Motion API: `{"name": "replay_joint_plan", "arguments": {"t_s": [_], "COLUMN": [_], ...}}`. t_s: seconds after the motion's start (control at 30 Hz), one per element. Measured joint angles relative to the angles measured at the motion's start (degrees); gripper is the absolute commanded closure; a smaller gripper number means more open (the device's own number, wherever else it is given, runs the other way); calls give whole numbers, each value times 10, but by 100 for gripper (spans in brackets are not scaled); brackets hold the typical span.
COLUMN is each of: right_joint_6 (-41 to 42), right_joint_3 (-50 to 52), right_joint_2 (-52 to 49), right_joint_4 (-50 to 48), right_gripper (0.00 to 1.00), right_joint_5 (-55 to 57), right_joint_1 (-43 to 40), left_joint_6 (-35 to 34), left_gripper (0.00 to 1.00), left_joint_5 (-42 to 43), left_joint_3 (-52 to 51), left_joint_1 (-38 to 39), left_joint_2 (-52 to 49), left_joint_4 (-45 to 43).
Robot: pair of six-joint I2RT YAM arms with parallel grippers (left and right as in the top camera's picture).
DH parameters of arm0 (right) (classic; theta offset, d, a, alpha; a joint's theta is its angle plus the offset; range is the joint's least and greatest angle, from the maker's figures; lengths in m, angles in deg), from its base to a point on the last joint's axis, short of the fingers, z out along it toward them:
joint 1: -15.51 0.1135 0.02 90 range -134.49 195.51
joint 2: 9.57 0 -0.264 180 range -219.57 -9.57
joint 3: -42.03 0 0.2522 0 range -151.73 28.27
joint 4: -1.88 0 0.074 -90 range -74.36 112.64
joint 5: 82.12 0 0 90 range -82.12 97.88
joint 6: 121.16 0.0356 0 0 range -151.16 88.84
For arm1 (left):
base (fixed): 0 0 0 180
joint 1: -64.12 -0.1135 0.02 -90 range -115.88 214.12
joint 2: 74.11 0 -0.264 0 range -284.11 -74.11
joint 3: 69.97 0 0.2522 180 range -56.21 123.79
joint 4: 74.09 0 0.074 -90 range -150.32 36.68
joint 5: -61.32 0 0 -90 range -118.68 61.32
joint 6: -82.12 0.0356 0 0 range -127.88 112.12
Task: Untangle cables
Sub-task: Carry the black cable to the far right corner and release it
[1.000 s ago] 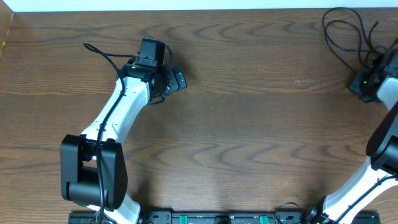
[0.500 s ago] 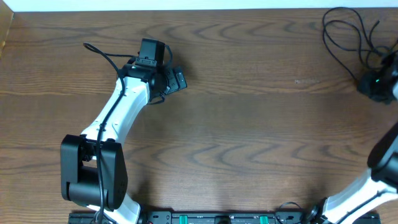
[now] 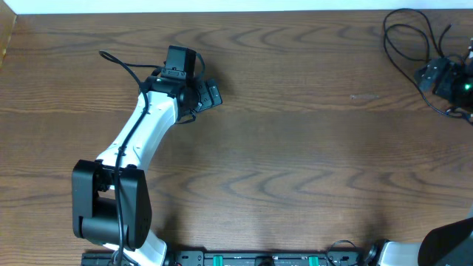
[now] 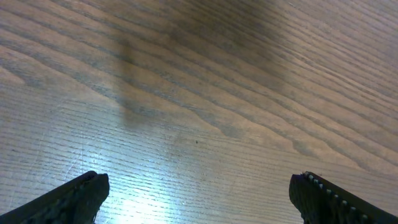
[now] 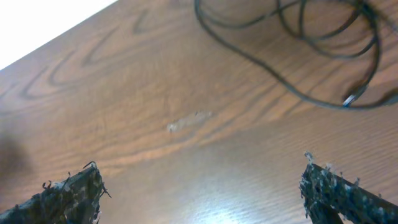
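A thin black cable lies in loose loops at the table's far right corner. The right wrist view shows the same cable curling across the wood ahead of the fingers, with a small plug end lying flat. My right gripper hovers just beside the loops, open, with only bare wood between its fingers. Far off at the left, my left gripper stands open over bare table, with no cable near it.
The table's back edge runs close behind the cable loops, and the right edge of the view cuts off the right arm. A thicker black arm wire arcs out beside the left arm. A rail with connectors lines the front edge.
My right gripper has gone from nearly shut to wide open and moved toward the table's back edge, beside the loops. The left arm has not moved.
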Motion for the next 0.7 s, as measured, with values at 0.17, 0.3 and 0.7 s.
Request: {"name": "replay_joint_plan", "arguments": {"t_s": [0.17,0.3,0.7], "right_joint_6": [5,27,86], "right_joint_3": [0,2,5], "right_joint_2": [0,0,0], "right_joint_4": [65,82,89], "right_gripper": [1,1,1], "right_joint_5": [-4,-7,-9], "right_joint_1": [7,15,39], "left_joint_6": [0,0,0], "left_gripper": [2,2,2], "left_joint_5": [0,0,0], "left_joint_3": [0,0,0], "left_joint_1": [0,0,0], "left_joint_2": [0,0,0], "left_joint_4": [0,0,0]}}
